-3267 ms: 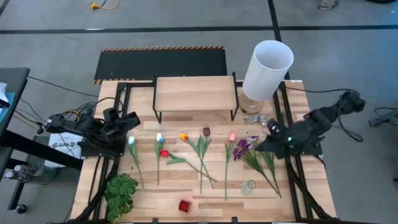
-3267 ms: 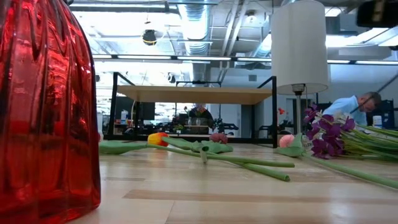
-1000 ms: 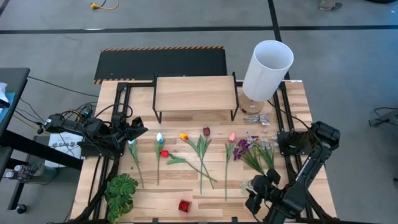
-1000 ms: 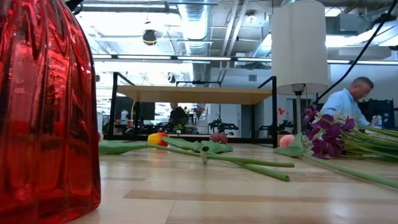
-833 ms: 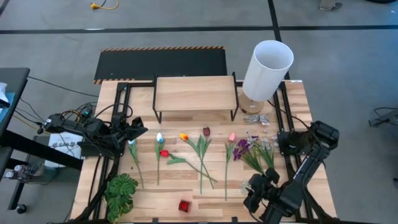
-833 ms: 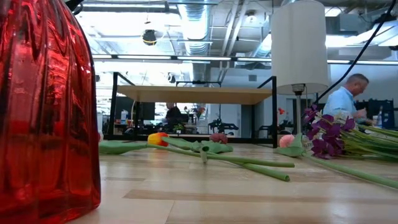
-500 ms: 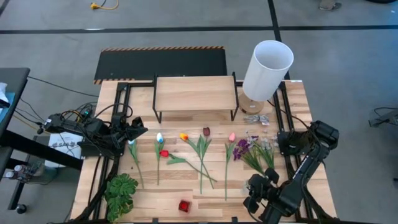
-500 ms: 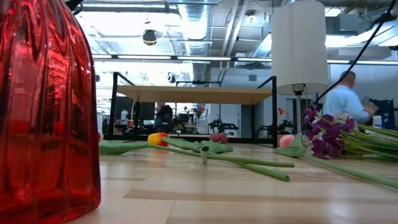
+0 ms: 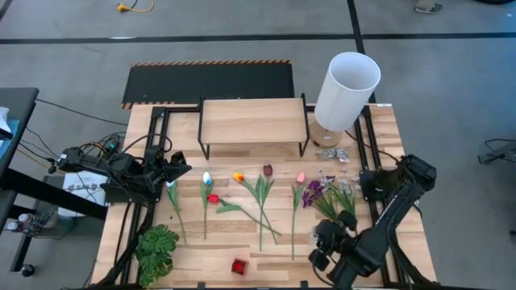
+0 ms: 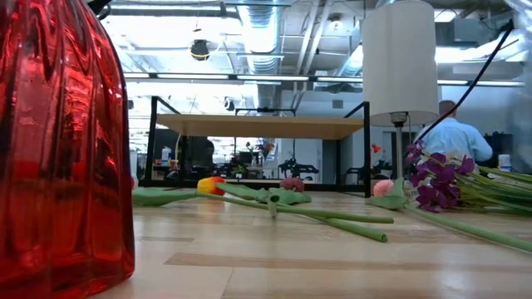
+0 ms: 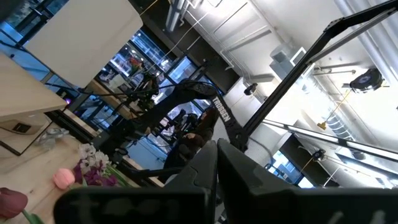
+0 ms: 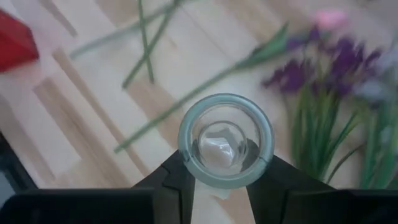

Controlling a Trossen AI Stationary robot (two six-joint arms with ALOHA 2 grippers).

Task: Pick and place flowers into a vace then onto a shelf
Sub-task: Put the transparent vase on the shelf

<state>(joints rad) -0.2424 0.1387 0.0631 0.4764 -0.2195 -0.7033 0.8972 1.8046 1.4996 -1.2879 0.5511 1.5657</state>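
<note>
Here the right claw [image 12: 219, 180] is clenched on a clear glass vase [image 12: 225, 139] at the lower right of the bench [image 9: 242, 242]; the flowers [image 9: 258, 197] lie across the middle, the shelf [image 9: 252, 121] above them. The left claw is shut and empty.

Pale wood tabletop [image 9: 242, 242] showing light grain, red ribbed glass vase [image 10: 58, 141] glowing, purple blossoms [image 9: 316, 192] showing beside pink tulip [image 9: 301, 177], clear glass vase [image 12: 225, 140] gleaming, white lampshade [image 9: 347, 79] standing out

Glossy ribbed red glass vase [image 10: 62, 141] on smooth pale wood table [image 10: 274, 257].
</note>
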